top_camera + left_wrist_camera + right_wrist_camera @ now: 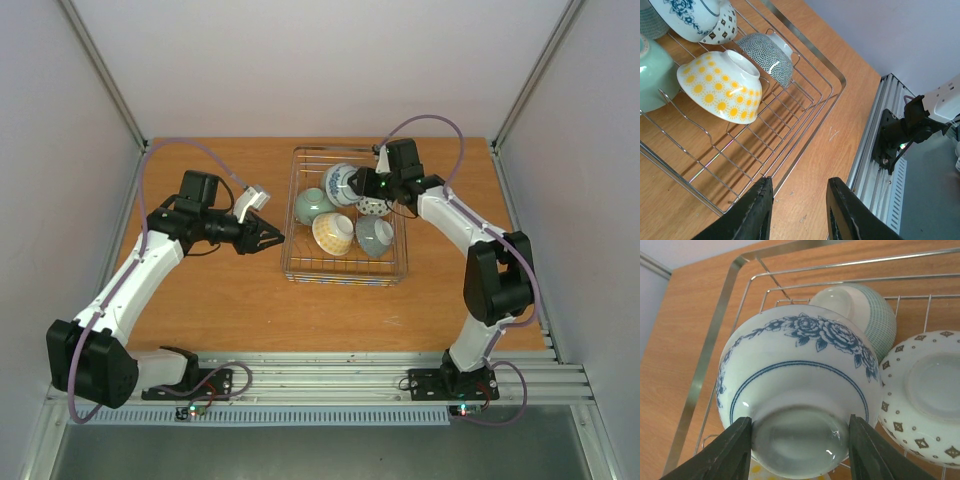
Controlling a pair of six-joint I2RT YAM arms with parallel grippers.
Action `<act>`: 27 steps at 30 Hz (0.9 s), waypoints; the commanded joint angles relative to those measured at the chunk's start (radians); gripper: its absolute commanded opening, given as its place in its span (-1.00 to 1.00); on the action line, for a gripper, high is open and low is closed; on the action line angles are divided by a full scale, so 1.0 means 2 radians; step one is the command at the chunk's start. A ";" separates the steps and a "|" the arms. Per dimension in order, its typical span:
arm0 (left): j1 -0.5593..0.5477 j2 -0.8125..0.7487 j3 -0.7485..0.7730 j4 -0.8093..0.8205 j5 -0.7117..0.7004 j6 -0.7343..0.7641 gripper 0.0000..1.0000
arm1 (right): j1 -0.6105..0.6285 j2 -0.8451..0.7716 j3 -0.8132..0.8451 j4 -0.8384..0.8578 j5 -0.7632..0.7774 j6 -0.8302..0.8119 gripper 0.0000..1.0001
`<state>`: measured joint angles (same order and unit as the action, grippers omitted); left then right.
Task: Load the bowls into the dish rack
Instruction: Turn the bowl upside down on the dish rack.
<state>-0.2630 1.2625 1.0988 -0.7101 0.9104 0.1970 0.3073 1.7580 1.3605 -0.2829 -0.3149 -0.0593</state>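
1. Between the fingers of the right gripper (799,424) sits the foot of the blue-flowered bowl (800,370). Both fingers lie against the sides of that foot ring, so this gripper is pinching the bowl, whose underside faces the wrist camera
2. Just past the gripper, behind the pinched bowl, a green-checked bowl (875,315) leans close against it, near a corner of the dish rack (720,355)
3. At the right of that gripper's view, a white bowl with small diamonds (925,390) lies bottom up just beside the pinched one
4. The left gripper (800,182) has its fingers spread with nothing between them. It hovers over the wooden table (850,125), just outside the rack's wire edge
5. Ahead of the left gripper, inside the rack, the yellow sunburst bowl (720,85) is nearest, tipped on the tines. The grey dotted bowl (767,55) stands just beyond it, and the celadon bowl (652,75) is at the left of that view
6. From above, the left gripper is beside the rack and the right gripper is over its far part, the two well apart
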 commanded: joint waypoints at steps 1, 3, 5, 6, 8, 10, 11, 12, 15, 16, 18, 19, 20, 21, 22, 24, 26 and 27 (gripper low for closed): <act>0.005 -0.011 0.001 0.007 0.010 0.010 -0.39 | -0.004 0.006 0.026 -0.026 -0.003 -0.022 -0.97; 0.005 -0.011 0.001 0.007 0.010 0.010 -0.39 | -0.004 0.008 0.030 -0.040 -0.001 -0.027 -0.97; 0.005 -0.011 0.001 0.007 0.010 0.010 -0.39 | -0.004 0.010 0.034 -0.050 0.000 -0.035 -0.97; 0.005 -0.011 0.001 0.007 0.010 0.010 -0.39 | -0.004 0.011 0.036 -0.056 0.001 -0.039 -0.97; 0.005 -0.011 0.000 0.007 0.011 0.010 -0.39 | -0.004 0.013 0.041 -0.071 0.003 -0.046 -0.97; 0.005 -0.011 0.000 0.007 0.011 0.010 -0.39 | -0.004 0.017 0.053 -0.092 0.004 -0.054 -0.97; 0.006 -0.011 0.000 0.007 0.012 0.010 -0.39 | -0.004 0.021 0.063 -0.106 0.005 -0.058 -0.97; 0.005 -0.011 0.000 0.007 0.012 0.010 -0.39 | -0.004 0.024 0.073 -0.120 0.006 -0.062 -0.97; 0.006 -0.011 0.000 0.007 0.012 0.010 -0.39 | -0.004 0.034 0.100 -0.156 0.018 -0.074 -0.97; 0.006 -0.012 0.000 0.007 0.011 0.010 -0.39 | -0.004 0.039 0.110 -0.170 0.024 -0.079 -0.97; 0.007 -0.013 0.000 0.007 0.011 0.011 -0.39 | -0.004 0.047 0.132 -0.199 0.035 -0.088 -0.97; 0.007 -0.013 0.001 0.007 0.011 0.011 -0.39 | -0.004 0.050 0.144 -0.211 0.039 -0.093 -0.97; 0.008 -0.013 0.001 0.007 0.011 0.011 -0.39 | -0.004 0.053 0.150 -0.222 0.042 -0.096 -0.97; 0.008 -0.013 0.000 0.007 0.011 0.011 -0.39 | -0.004 0.056 0.156 -0.231 0.046 -0.099 -0.97; 0.008 -0.013 0.000 0.007 0.011 0.011 -0.39 | -0.004 0.058 0.159 -0.239 0.049 -0.100 -0.97; 0.009 -0.013 0.000 0.007 0.011 0.011 -0.39 | -0.004 0.062 0.162 -0.251 0.049 -0.102 -0.97; 0.009 -0.014 0.000 0.007 0.011 0.011 -0.39 | -0.003 0.065 0.163 -0.258 0.051 -0.105 -0.97; 0.009 -0.014 0.000 0.007 0.011 0.011 -0.39 | -0.002 0.067 0.164 -0.262 0.053 -0.108 -0.97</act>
<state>-0.2508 1.2625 1.0988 -0.7124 0.9138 0.1997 0.3038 1.8736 1.6535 -0.7387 -0.2371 -0.2382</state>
